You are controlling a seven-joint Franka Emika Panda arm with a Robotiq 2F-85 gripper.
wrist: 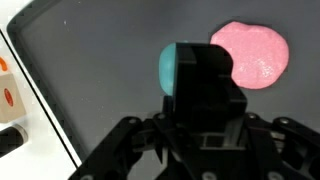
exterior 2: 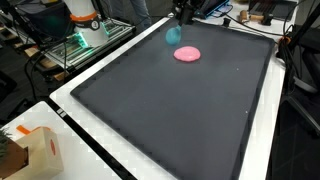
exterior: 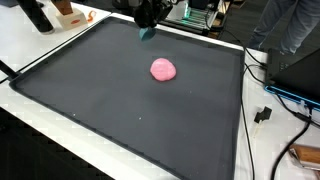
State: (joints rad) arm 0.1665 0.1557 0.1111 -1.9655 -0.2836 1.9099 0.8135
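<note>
My black gripper (exterior: 147, 20) hangs over the far edge of the black mat (exterior: 120, 110), shut on a small teal object (exterior: 147, 33) that sticks out below the fingers. In an exterior view the gripper (exterior 2: 183, 14) holds the teal object (exterior 2: 174, 33) well above the mat (exterior 2: 170, 110). A flat pink blob (exterior: 163, 69) lies on the mat a short way from the gripper, apart from it, and shows as the pink blob (exterior 2: 187, 54) too. In the wrist view the gripper (wrist: 190, 72) hides most of the teal object (wrist: 168, 68); the pink blob (wrist: 252, 55) lies beyond.
The mat sits on a white table (exterior: 60, 130) with a raised rim. Cables (exterior: 268, 100) run along one side. A cardboard box (exterior 2: 30, 150) stands at a table corner, and lit equipment (exterior 2: 85, 35) stands off the table. An orange-and-white item (wrist: 6, 92) lies beside the mat.
</note>
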